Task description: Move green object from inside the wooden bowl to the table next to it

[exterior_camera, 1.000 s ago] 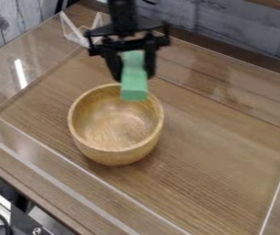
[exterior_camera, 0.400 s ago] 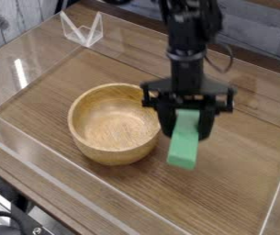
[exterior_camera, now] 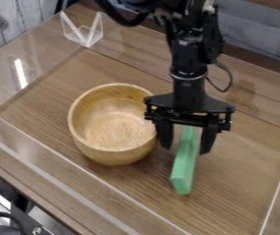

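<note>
The green object, a long mint-green block, lies lengthwise on the table, just right of the wooden bowl. Its underside touches the tabletop. Its far end sits between the black fingers of my gripper. The gripper points straight down over the block. Its jaws stand spread, with a small gap showing on each side of the block, so it is open. Nothing lies inside the bowl.
Clear acrylic walls border the tabletop on all sides, with the front wall close below the bowl. A small white wire stand sits at the back left corner.
The gripper carried the green block from above the bowl to the right and down to the table beside it. Its jaws have widened off the block, which now rests on the wood.
</note>
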`<state>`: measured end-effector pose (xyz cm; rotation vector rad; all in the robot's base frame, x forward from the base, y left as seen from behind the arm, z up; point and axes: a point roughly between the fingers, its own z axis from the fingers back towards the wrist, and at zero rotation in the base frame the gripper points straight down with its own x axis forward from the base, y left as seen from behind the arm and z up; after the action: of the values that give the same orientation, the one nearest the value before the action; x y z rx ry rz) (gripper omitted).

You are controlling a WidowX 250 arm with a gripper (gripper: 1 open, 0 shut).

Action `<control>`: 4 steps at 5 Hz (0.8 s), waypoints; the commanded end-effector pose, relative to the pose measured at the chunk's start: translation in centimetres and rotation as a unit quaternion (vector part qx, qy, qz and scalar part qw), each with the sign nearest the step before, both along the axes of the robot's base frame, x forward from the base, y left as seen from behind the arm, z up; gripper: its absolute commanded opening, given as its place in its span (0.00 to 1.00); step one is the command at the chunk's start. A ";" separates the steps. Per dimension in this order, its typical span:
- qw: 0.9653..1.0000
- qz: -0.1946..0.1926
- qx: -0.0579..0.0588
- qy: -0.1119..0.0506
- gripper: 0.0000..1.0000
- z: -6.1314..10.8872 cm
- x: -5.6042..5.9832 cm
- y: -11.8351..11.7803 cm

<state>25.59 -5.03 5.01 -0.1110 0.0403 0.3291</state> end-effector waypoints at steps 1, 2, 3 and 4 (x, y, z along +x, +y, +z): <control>1.000 0.001 -0.004 -0.019 1.00 1.1 0.2 -0.1; 1.000 -0.001 -0.007 -0.019 1.00 0.9 -0.6 -0.5; 1.000 -0.001 -0.009 -0.020 1.00 0.3 -0.1 0.4; 1.000 0.000 -0.011 -0.022 1.00 -0.2 0.4 1.3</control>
<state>24.97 -3.85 3.92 -0.1311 0.0405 0.3303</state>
